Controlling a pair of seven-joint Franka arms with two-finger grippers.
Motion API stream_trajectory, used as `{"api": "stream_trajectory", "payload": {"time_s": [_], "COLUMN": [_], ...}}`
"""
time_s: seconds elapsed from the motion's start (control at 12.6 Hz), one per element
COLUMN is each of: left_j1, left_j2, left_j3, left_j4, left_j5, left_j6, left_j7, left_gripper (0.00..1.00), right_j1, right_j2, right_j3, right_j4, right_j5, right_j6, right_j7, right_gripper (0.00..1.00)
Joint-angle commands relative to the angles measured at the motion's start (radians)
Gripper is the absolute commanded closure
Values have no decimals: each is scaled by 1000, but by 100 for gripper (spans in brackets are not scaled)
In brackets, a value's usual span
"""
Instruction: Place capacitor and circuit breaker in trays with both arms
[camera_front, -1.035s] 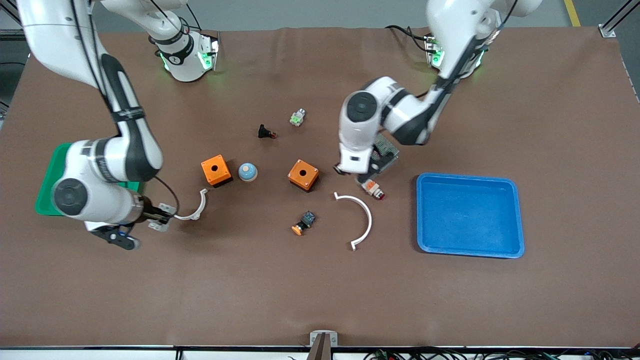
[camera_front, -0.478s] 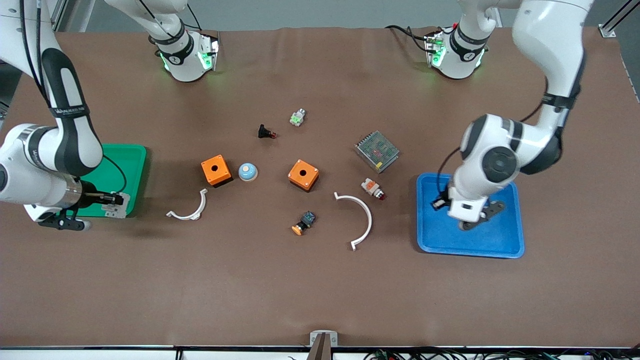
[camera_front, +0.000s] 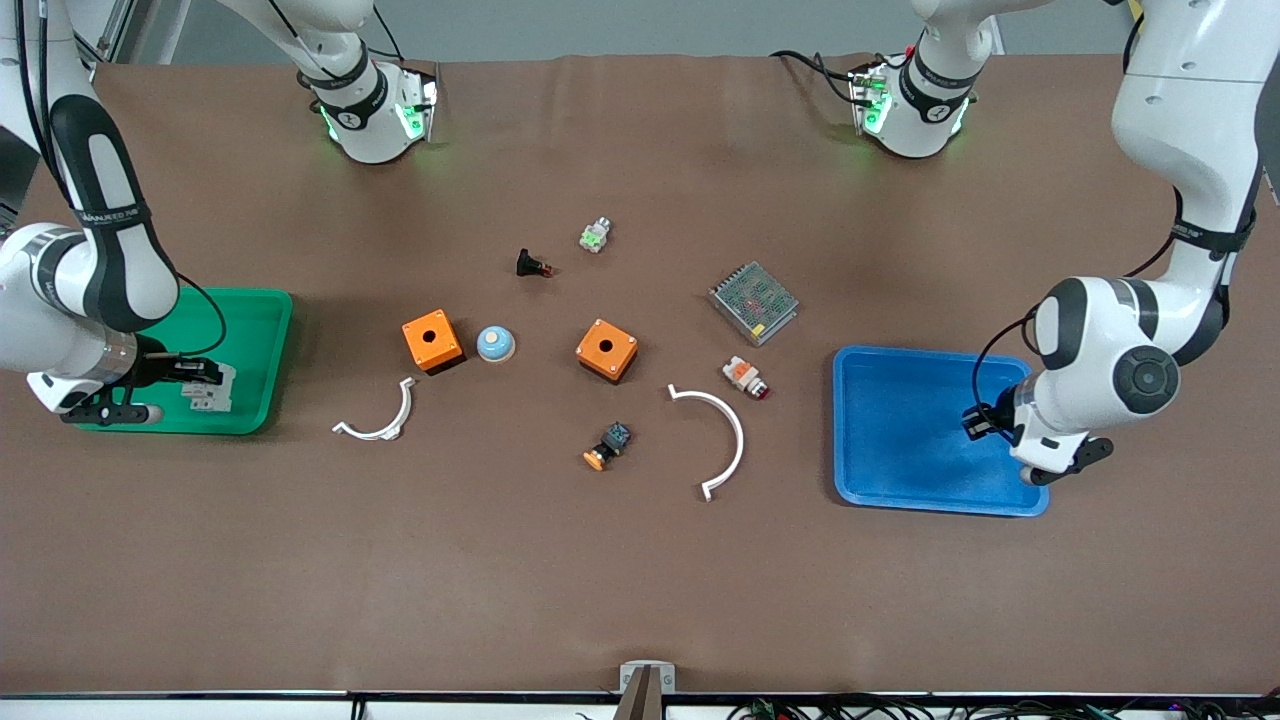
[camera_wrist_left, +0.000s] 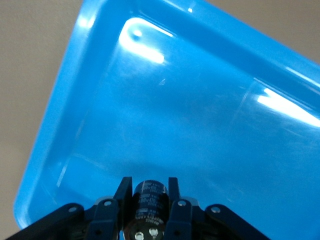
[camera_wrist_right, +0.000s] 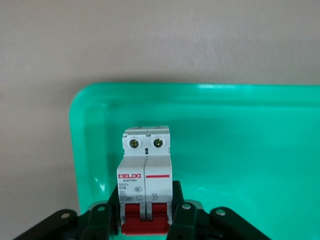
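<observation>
My left gripper (camera_front: 985, 420) is shut on the capacitor (camera_front: 976, 423), a small black cylinder, and holds it low over the blue tray (camera_front: 900, 420) near the tray's edge at the left arm's end. The left wrist view shows the capacitor (camera_wrist_left: 149, 200) clamped between the fingers of the left gripper (camera_wrist_left: 149, 186), with the blue tray (camera_wrist_left: 200, 110) below. My right gripper (camera_front: 195, 378) is shut on the circuit breaker (camera_front: 210, 386) over the green tray (camera_front: 255, 310). The right wrist view shows the white circuit breaker (camera_wrist_right: 146, 165) with red levers in the right gripper (camera_wrist_right: 146, 192) above the green tray (camera_wrist_right: 240, 140).
Between the trays lie two orange boxes (camera_front: 432, 341) (camera_front: 606, 350), a blue-white dome (camera_front: 495, 343), a grey power supply (camera_front: 754, 302), two white curved pieces (camera_front: 378, 420) (camera_front: 720, 435), a black push-button (camera_front: 532, 265), a white-and-orange button (camera_front: 745, 377) and other small parts.
The right arm carried the circuit breaker from beside the white curved piece to over the green tray. The left arm swung from mid-table to over the blue tray with the capacitor.
</observation>
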Motion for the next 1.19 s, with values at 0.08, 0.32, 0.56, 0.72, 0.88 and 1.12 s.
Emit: {"api": "stream_trajectory", "payload": {"time_s": [0.08,0.32,0.56,0.72,0.88,1.12], "left_j1": [-6,-3,-7,-10,-9,-7], "left_j2": [38,41,-55,-153,-261,-365], "left_j3": [-13,-15,-22,-33,-44,-45], "left_j4": [36,52,50,53,74,203], "left_j5": [12,12,13,12,12,1], "left_j6": [25,23,-30,-91,-134,-396], "left_j7": [14,16,34,84,152,273], "left_gripper": [62,0,0,0,0,0], "right_j1": [-22,-19,18,50,58,76], "right_j2": [-40,-49,-62,-69,-72,-89], "right_j3": [19,19,22,22,25,26], "right_j4": [-52,-35,79,200,308,443], "right_j5": [-15,-15,-13,-13,-11,-1], "right_j6": [2,-20,-148,-278,-369,-468], "right_j7": [-11,-6,-1,0,-1,3], "right_gripper": [66,5,0,0,0,0]}}
